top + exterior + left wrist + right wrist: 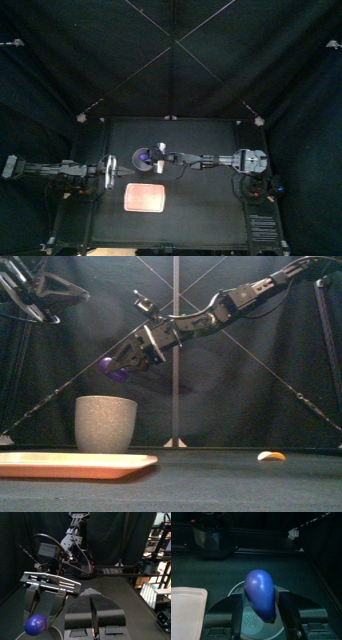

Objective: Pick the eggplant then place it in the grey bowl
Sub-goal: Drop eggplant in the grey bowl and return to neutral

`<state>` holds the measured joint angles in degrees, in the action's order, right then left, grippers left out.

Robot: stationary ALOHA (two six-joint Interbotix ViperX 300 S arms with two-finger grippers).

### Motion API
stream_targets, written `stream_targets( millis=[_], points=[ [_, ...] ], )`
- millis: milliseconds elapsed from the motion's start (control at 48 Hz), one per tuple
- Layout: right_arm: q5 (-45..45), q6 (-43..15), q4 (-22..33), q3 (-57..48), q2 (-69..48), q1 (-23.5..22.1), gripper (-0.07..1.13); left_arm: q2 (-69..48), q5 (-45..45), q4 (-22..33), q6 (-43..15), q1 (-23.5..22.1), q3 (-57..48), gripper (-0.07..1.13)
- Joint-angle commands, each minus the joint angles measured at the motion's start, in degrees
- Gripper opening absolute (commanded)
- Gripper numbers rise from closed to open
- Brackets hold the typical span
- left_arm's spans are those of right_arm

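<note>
We see the right gripper (124,363) clamped on the eggplant (260,592). One jaw presses on each side of it, and the purple body pokes out beyond the fingertips. In the right wrist view the eggplant runs lengthwise between the jaws, with its rounded end pointing away from the camera. The arm comes in from the right, reaches past the middle of the table and slopes down to the left.

The eggplant hangs in the air over the cup (106,423). It is clear of the rim and touches nothing but the jaws. From the right wrist we look past it into the cup's open mouth, which lies directly beneath. The cup stands upright on the table (214,484), left of centre.

The tray (74,463) lies flat just in front of the cup, nearer the front edge. The two do not touch. A small orange toy (271,456) sits on the table far to the right, well apart from the cup and tray.

The left gripper (94,609) rests at the left side, near the cup. Its jaws are drawn together with only a thin line between them, and they hold nothing.
</note>
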<state>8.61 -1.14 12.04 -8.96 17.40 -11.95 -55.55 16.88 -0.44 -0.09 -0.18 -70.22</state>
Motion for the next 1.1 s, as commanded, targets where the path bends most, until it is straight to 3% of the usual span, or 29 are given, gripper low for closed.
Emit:
stream_targets(
  millis=[21, 229, 438, 646, 1104],
  points=[
    [0.44, -0.18, -0.18, 1.32, -1.32, -0.09, 0.82, 0.18, 0.18, -0.09, -0.09, -0.09, 0.53, -0.03],
    [0.44, -0.18, -0.18, 1.76, -1.41, -0.09, 1.01, 0.26, 0.18, -0.09, -0.09, -0.09, 0.53, -0.03],
    [-0.62, -0.35, 0.09, -0.88, -6.24, -0.44, 1.01, 0.26, 0.18, -0.09, -0.09, -0.09, 0.53, -0.03],
    [0.09, -0.53, -0.79, -11.51, -19.86, -0.26, 1.01, 0.18, 0.18, -0.09, -0.09, -0.09, 0.53, -0.03],
    [4.04, -0.44, -10.02, -39.29, -51.68, 4.13, 1.01, -0.26, 0.18, -0.09, -0.18, 0.26, 0.53, -0.03]
  ],
)
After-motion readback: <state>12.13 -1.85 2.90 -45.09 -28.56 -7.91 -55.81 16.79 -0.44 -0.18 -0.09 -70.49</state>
